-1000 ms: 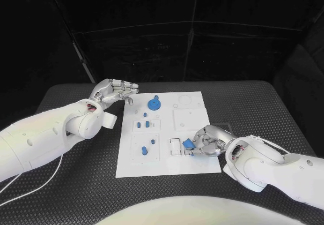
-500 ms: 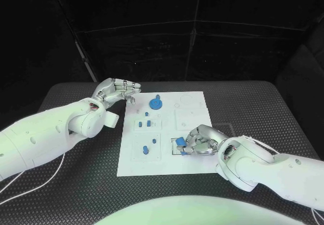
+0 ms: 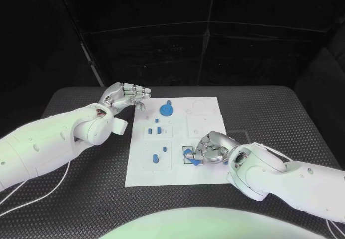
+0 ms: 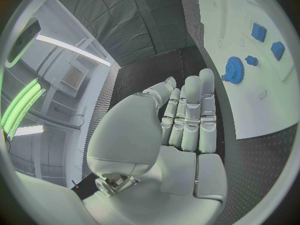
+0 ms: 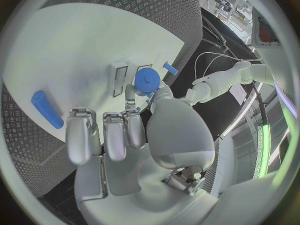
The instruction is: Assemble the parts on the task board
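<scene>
The white task board (image 3: 205,117) lies mid-table. My right hand (image 3: 211,148) is over its near right part and pinches a blue part (image 3: 193,159) against a small framed slot. In the right wrist view that round blue part (image 5: 147,78) sits between thumb and fingertips of the right hand (image 5: 134,135), beside two narrow slots (image 5: 119,80). My left hand (image 3: 126,94) hovers off the board's far left corner, fingers curled in on nothing, and the left hand (image 4: 184,122) looks the same in its wrist view. A blue gear (image 3: 166,108) stands at the far end.
Loose blue parts lie on the board's left half: a small peg (image 3: 156,120), two short blocks (image 3: 153,131) and an oblong piece (image 3: 154,159). The oblong piece (image 5: 47,109) lies apart from my right fingers. Black ribbed mat (image 3: 287,114) surrounds the board.
My right hand has carried the blue part a little leftward over the slot area. The left hand has stayed curled in place.
</scene>
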Controlling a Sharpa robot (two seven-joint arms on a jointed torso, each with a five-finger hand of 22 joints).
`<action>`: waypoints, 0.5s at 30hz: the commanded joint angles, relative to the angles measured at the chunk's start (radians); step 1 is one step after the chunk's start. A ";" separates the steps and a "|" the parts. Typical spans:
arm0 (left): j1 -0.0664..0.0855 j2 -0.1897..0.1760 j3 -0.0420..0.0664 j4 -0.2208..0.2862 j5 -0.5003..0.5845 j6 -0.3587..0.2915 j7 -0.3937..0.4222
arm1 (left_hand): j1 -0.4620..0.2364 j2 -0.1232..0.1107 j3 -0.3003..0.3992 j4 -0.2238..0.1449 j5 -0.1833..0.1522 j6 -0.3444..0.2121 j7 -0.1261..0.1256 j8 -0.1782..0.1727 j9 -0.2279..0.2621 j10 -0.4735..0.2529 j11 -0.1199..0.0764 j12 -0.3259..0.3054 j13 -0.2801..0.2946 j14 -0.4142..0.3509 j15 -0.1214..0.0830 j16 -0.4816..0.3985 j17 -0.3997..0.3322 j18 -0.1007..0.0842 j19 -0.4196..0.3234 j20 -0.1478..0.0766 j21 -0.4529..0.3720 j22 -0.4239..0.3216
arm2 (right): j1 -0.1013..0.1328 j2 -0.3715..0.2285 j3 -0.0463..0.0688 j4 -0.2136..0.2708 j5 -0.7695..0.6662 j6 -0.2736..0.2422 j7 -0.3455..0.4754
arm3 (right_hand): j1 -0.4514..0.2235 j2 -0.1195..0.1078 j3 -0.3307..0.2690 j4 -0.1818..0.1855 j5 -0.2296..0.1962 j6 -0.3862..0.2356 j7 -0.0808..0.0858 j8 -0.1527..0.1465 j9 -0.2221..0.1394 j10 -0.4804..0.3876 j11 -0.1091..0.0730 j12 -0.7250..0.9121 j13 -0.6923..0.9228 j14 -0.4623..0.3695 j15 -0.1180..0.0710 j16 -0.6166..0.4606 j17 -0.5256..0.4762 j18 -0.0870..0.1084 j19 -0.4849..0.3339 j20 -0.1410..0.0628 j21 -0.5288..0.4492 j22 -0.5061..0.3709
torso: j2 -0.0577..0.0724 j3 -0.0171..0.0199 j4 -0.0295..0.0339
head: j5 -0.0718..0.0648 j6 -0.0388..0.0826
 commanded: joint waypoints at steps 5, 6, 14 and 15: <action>0.001 -0.003 0.001 0.004 0.004 0.010 -0.001 | -0.007 0.000 -0.003 0.003 0.004 -0.003 0.003 0.005 -0.001 -0.009 0.001 0.003 0.000 -0.005 -0.002 -0.004 -0.002 0.013 -0.004 0.006 -0.004 -0.001 | 0.002 0.011 0.001 -0.003 -0.073 -0.014 -0.040 | -0.064 -0.059 0.013 0.004 -0.139 -0.006 -0.001 -0.010 0.017 0.005 -0.008 -0.011 0.085 0.084 -0.005 0.000 0.163 -0.007 0.029 -0.006 0.003 0.070 | 0.000 0.0005 -0.0014 | 0.002 -0.002; 0.001 -0.003 0.001 0.004 0.004 0.010 -0.001 | -0.007 0.000 -0.003 0.003 0.004 -0.003 0.003 0.005 -0.001 -0.009 0.001 0.003 0.000 -0.005 -0.002 -0.004 -0.002 0.013 -0.004 0.006 -0.004 -0.001 | 0.002 0.012 0.001 -0.004 -0.080 -0.020 -0.043 | -0.077 -0.074 0.016 0.005 -0.157 -0.007 -0.001 -0.011 0.019 0.004 -0.007 -0.013 0.083 0.084 -0.005 0.000 0.163 -0.007 0.029 -0.006 0.002 0.068 | -0.001 0.0001 -0.0018 | 0.003 -0.004; 0.001 -0.004 0.001 0.005 0.004 0.010 -0.005 | -0.009 -0.003 -0.006 0.002 0.004 -0.008 0.005 0.004 -0.001 -0.013 0.002 0.005 0.000 -0.006 -0.001 -0.005 -0.003 0.013 -0.004 0.006 -0.006 -0.003 | 0.002 0.018 0.001 0.002 -0.093 -0.030 -0.032 | -0.102 -0.100 0.021 0.006 -0.171 -0.008 -0.001 -0.013 0.025 0.004 -0.007 -0.014 0.084 0.084 -0.005 -0.001 0.163 -0.007 0.029 -0.006 0.002 0.071 | -0.001 0.0016 -0.0012 | 0.003 -0.006; 0.001 -0.004 0.001 0.005 0.004 0.011 -0.005 | -0.009 -0.003 -0.006 0.002 0.004 -0.008 0.005 0.004 -0.001 -0.013 0.002 0.005 0.000 -0.006 -0.001 -0.005 -0.003 0.013 -0.004 0.006 -0.006 -0.003 | 0.002 0.019 0.001 0.003 -0.094 -0.029 -0.029 | -0.102 -0.097 0.024 0.005 -0.170 -0.007 -0.001 -0.013 0.026 0.004 -0.007 -0.014 0.084 0.084 -0.005 -0.001 0.163 -0.007 0.030 -0.006 0.003 0.072 | -0.001 0.0016 -0.0010 | 0.003 -0.006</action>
